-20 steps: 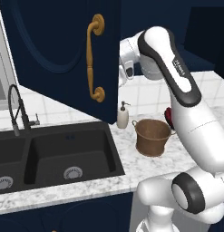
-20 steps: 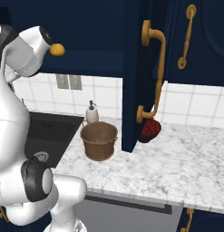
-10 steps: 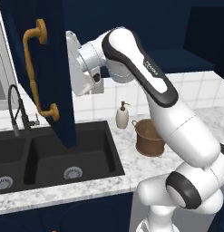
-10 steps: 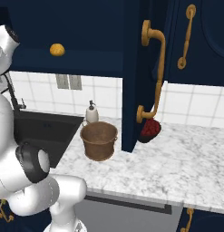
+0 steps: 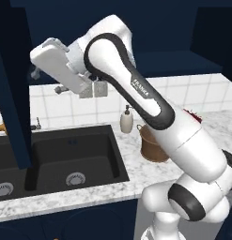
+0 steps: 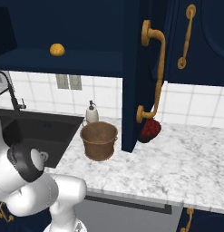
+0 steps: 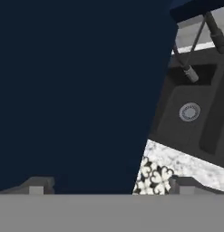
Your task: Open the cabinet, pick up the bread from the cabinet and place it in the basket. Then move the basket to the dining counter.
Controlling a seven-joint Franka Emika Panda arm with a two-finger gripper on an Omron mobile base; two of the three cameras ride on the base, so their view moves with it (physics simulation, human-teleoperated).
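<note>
The cabinet stands open, its left door swung far out over the sink. On its navy shelf lies the bread, a small orange-yellow lump. The brown woven basket sits on the marbled counter under the shelf, and the arm half covers the basket in the left base view. My gripper is open and empty, high up beside the left door and well left of the bread. From the hand, the gripper faces the navy door close up. The dining counter is out of view.
The right cabinet door with its gold handle juts out over the counter. A plant with red flowers stands behind it. A soap dispenser sits behind the basket. The black sink and faucet lie to the left.
The arm has swung left from in front of the shelf, and the left door has opened wider with it. The bread now shows uncovered on the shelf. The jaws stayed open.
</note>
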